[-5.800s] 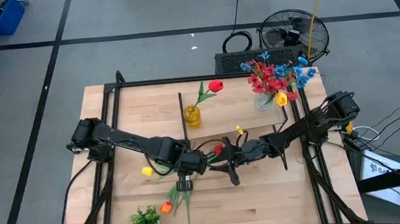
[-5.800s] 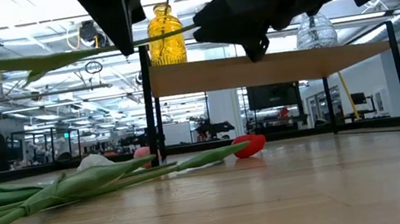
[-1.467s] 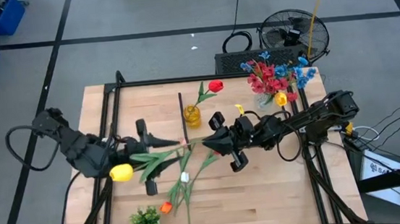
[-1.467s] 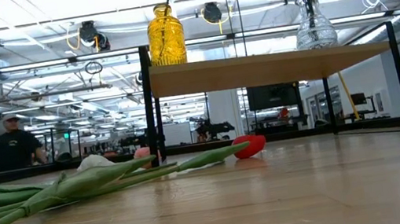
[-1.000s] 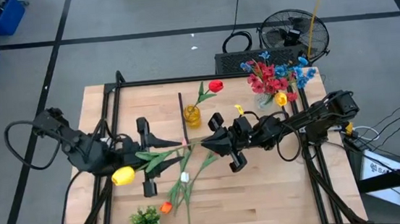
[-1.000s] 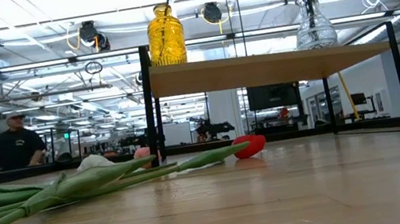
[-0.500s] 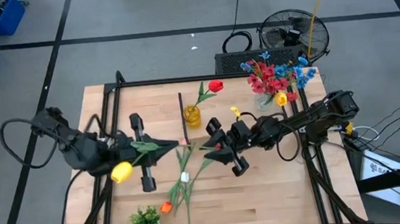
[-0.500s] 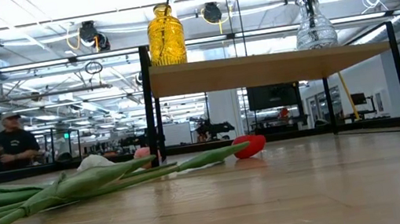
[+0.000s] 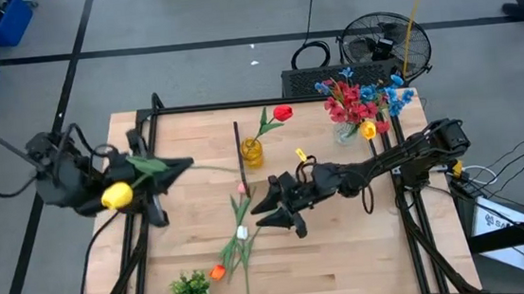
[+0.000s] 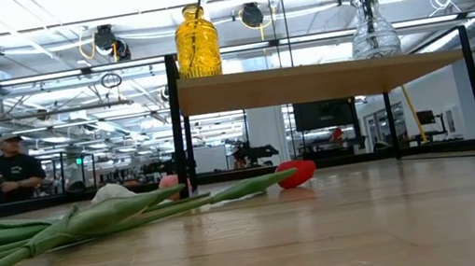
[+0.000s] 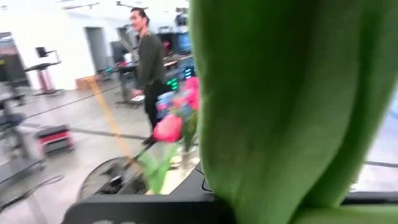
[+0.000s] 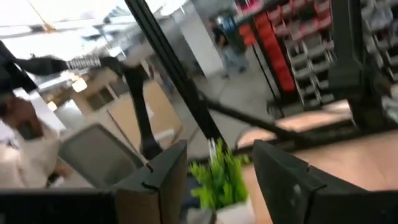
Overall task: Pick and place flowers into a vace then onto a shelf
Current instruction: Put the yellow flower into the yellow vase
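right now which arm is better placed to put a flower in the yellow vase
Left. The left gripper holds the yellow tulip, its stem reaching toward the yellow vase. The right gripper is open and empty.

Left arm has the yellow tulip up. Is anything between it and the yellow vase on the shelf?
Nothing visible blocks it. The left gripper holds the yellow tulip at the table's left edge; the yellow vase already holds a red tulip.
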Controlling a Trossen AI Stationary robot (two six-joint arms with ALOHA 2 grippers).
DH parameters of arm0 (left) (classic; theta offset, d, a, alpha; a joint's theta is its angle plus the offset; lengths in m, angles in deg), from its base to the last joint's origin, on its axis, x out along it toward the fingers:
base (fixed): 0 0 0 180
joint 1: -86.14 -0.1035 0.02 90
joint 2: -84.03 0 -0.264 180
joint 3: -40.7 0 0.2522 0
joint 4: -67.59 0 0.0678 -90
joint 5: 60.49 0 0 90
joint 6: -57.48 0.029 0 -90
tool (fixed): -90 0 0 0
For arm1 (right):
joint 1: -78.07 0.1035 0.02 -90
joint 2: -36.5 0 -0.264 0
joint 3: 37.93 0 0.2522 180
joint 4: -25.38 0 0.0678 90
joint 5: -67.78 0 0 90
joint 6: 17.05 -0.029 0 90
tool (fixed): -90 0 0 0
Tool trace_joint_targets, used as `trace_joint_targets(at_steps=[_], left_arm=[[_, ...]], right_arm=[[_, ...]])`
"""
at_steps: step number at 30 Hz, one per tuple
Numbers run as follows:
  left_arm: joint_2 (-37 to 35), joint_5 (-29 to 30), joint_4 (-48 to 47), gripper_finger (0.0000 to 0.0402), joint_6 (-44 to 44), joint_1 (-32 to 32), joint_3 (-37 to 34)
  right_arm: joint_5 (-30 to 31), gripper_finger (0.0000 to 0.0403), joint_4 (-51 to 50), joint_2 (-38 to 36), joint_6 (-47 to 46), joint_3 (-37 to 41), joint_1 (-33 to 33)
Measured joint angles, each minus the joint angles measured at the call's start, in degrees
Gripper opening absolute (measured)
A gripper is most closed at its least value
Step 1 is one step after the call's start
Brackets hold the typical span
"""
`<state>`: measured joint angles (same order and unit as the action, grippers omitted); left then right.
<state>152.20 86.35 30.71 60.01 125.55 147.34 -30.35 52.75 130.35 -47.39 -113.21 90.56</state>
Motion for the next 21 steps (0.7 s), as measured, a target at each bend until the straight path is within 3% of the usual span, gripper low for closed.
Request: trace_joint_targets(at_steps=[9, 15, 21], left_arm=[[-2.02, -2.79, -12.83, 0.0002, -5.66, -10.85, 0.00], [-1.83, -17.87, -13.82, 0.0002, -6.02, -20.17, 0.00], [-2.18, -29.08, -17.24, 0.0002, -7.64, -28.67, 0.02]], right_arm=[[-5.71, 0.0165, -21.04, 0.00, -0.53, 0.00, 0.78], [-5.61, 0.0165, -32.74, 0.00, -1.15, 0.02, 2.64], [-5.57, 0.0165, -34.16, 0.00, -1.15, 0.02, 4.07]])
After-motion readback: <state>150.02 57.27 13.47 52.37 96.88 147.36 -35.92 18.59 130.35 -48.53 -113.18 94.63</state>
